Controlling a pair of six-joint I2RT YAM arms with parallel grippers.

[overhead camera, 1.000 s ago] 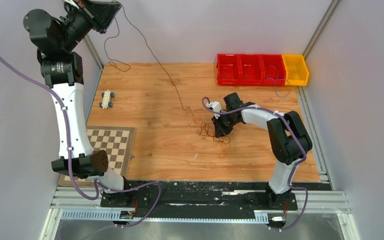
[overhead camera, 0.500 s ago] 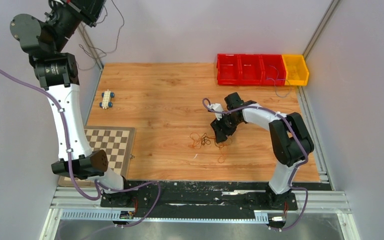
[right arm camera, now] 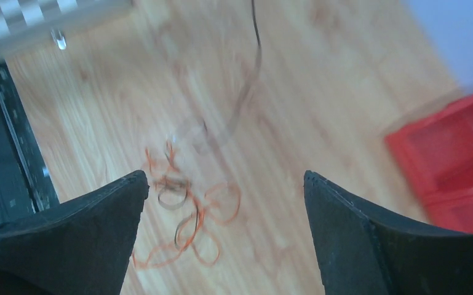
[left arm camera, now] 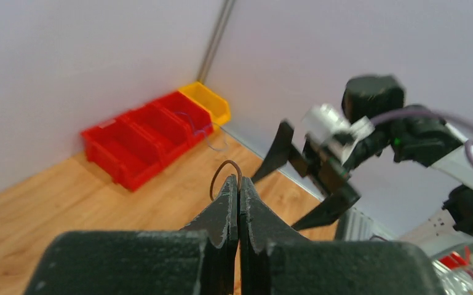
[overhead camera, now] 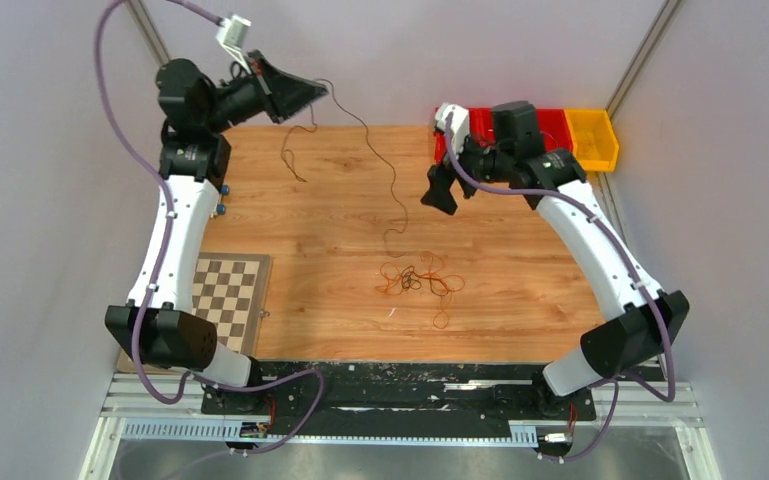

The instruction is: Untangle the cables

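Observation:
The cables are a loose tangle (overhead camera: 415, 280) of orange and dark loops lying mid-table. One dark wire (overhead camera: 388, 180) hangs free of it from my left gripper (overhead camera: 318, 90), held high at the back left. In the left wrist view that gripper (left arm camera: 238, 181) is shut on the dark wire, with a small loop (left arm camera: 224, 172) showing above the tips. My right gripper (overhead camera: 440, 190) hangs open above the table, beyond the tangle and near the red bins. In the right wrist view its jaws (right arm camera: 224, 178) stand wide with nothing between them, and the tangle (right arm camera: 184, 209) lies below.
Red bins (overhead camera: 560, 125) and a yellow bin (overhead camera: 597, 140) stand at the back right, with a thin wire draped over them. A checkerboard (overhead camera: 230, 290) lies at the near left. A small toy car (overhead camera: 222, 190) shows partly behind the left arm.
My right gripper opened, let go of the tangle and rose toward the red bins. The left arm swung right, keeping the dark wire. The tangle settled on the table.

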